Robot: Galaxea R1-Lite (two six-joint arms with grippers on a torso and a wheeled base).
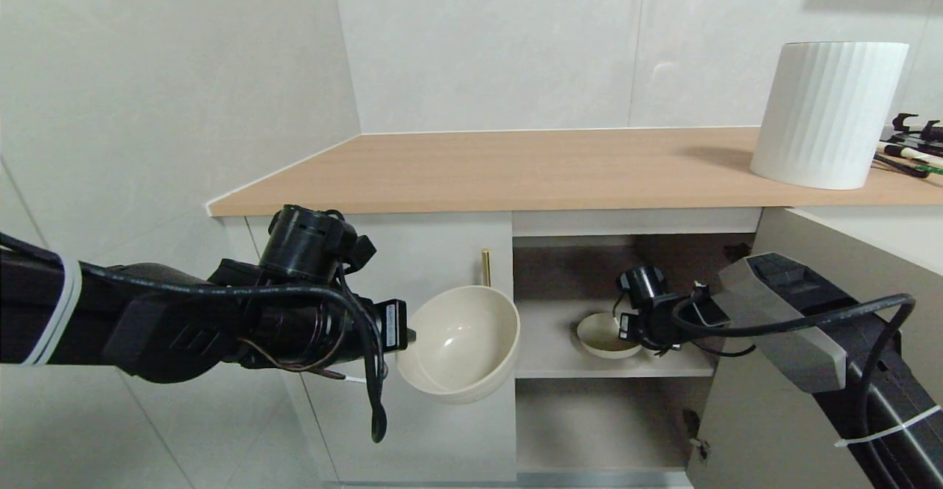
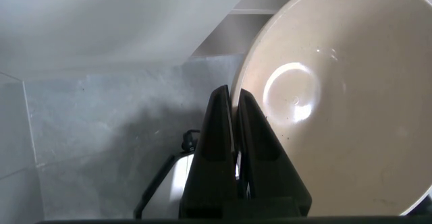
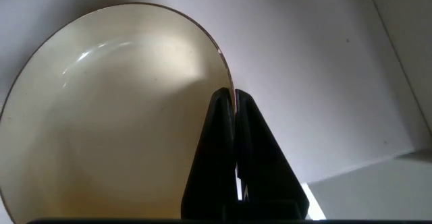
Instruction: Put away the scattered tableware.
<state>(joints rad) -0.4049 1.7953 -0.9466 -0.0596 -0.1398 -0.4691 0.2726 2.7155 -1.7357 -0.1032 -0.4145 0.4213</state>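
Head view: left gripper is out in front of the shut door, pinching the rim of a cream bowl; bowl is in the air, tipped on its side, hollow facing the camera

Cupboard, same view: right gripper is inside the open half, right at a smaller cream dish; dish looks to be sitting on the middle shelf

Counter, same view: wooden counter with a white ribbed tub at the right end; a few tools just beside it

Left wrist view: jaws narrow, one finger each side of the bowl rim, clamped on it; pale floor below

Right wrist view: jaws narrow too, nipping the dish rim; dish lies flat on the grey shelf, hollow side up
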